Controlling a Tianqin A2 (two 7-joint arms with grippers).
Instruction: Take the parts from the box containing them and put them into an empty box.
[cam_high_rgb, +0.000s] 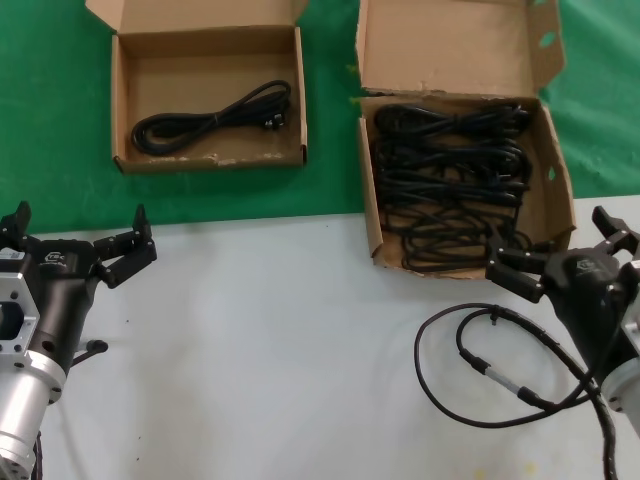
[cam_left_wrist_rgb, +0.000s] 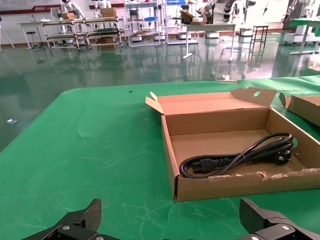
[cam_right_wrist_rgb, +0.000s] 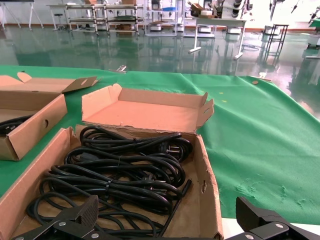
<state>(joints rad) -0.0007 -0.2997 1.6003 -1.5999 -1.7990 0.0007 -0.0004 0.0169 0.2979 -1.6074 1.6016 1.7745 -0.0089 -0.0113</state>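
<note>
The bigger cardboard box (cam_high_rgb: 556, 190) stands at the back right, lid flap up, holding several looped black power cords (cam_high_rgb: 450, 180). In the right wrist view these cords (cam_right_wrist_rgb: 120, 172) fill the box (cam_right_wrist_rgb: 207, 200). The smaller squarish box (cam_high_rgb: 210, 160) at the back left holds one coiled cord (cam_high_rgb: 215, 118), which lies across its floor in the left wrist view as well (cam_left_wrist_rgb: 235, 159). My right gripper (cam_high_rgb: 555, 240) hovers open at the big box's near right corner, holding nothing. My left gripper (cam_high_rgb: 80, 228) is open over the white table, well short of the small box (cam_left_wrist_rgb: 240, 185).
A loose black looped cable with a silver connector (cam_high_rgb: 490, 370) lies on the white table beside my right arm. The small box stands on a green cloth (cam_high_rgb: 330, 180) behind the white surface (cam_high_rgb: 280, 340); the big box straddles the two. A gap of green cloth separates the boxes.
</note>
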